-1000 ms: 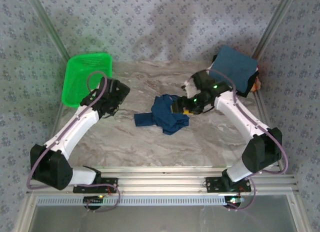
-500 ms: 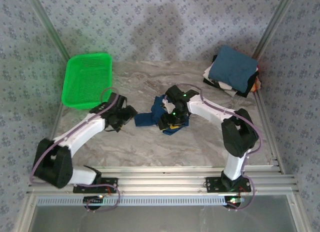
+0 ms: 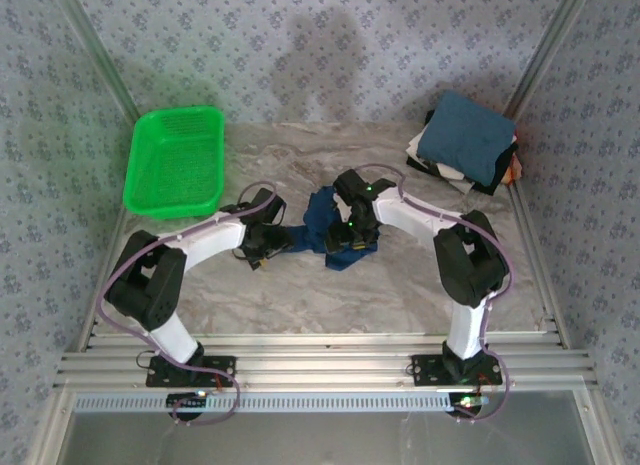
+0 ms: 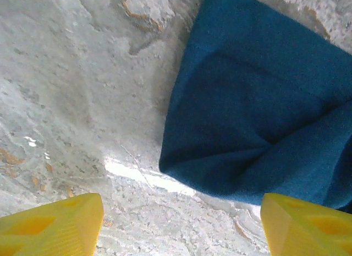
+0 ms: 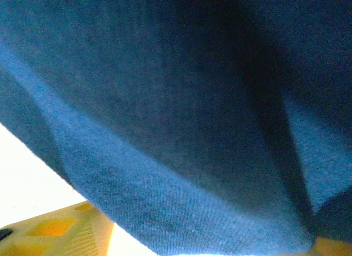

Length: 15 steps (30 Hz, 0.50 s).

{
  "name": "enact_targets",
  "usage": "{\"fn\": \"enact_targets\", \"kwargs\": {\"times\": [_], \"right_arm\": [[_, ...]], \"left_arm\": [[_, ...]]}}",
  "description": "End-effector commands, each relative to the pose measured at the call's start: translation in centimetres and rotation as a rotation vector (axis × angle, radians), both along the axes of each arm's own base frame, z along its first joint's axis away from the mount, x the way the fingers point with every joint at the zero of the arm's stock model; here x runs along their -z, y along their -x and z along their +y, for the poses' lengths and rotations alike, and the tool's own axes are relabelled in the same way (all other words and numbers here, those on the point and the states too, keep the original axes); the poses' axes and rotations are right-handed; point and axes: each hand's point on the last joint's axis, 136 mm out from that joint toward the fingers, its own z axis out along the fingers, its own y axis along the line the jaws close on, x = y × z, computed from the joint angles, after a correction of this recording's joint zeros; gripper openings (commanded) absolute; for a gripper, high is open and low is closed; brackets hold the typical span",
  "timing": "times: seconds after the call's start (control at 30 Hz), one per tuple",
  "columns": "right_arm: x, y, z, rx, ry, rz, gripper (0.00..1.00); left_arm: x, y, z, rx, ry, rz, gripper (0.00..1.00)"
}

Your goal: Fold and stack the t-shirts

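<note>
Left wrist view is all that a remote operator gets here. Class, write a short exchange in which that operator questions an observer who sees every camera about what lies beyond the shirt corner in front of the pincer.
Operator: Past my open left pincer I see one corner of the blue t-shirt. Where is the other arm?
Observer: The right pincer is down on the right half of that same shirt, which lies crumpled in a heap at mid-table.
Operator: Are any shirts folded already?
Observer: Yes. A folded stack, with a teal-blue shirt on top, sits at the far right corner of the table.
</note>
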Motion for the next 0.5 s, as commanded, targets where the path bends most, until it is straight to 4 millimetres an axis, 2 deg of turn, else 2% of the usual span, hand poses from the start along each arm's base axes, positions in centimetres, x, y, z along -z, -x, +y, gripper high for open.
{"fn": "enact_targets", "kwargs": {"times": [0.0,0.2,0.33,0.37,0.47], "right_arm": [[-1.3,0.1,-0.1,0.023,-0.044,-0.032,0.67],[-4.7,0.4,0.2,-0.029,-0.146,-0.137,0.76],[-6.2,0.9,-0.3,-0.03,-0.214,-0.165,0.77],[-5.2,1.6,-1.0,-0.022,-0.208,-0.141,0.77],[-4.9,2.3,-1.6,-0.012,-0.222,-0.128,0.77]], "left_arm": [[-1.4,-1.7,0.9,-0.072,0.004,-0.058,0.76],[-0.9,-3.7,2.4,-0.164,0.012,-0.081,0.75],[-0.5,-5.0,2.0,-0.177,0.039,-0.102,0.74],[-0.3,-5.2,1.7,-0.175,0.043,-0.099,0.74],[0.5,-5.7,1.4,-0.178,0.047,-0.086,0.7]]}}
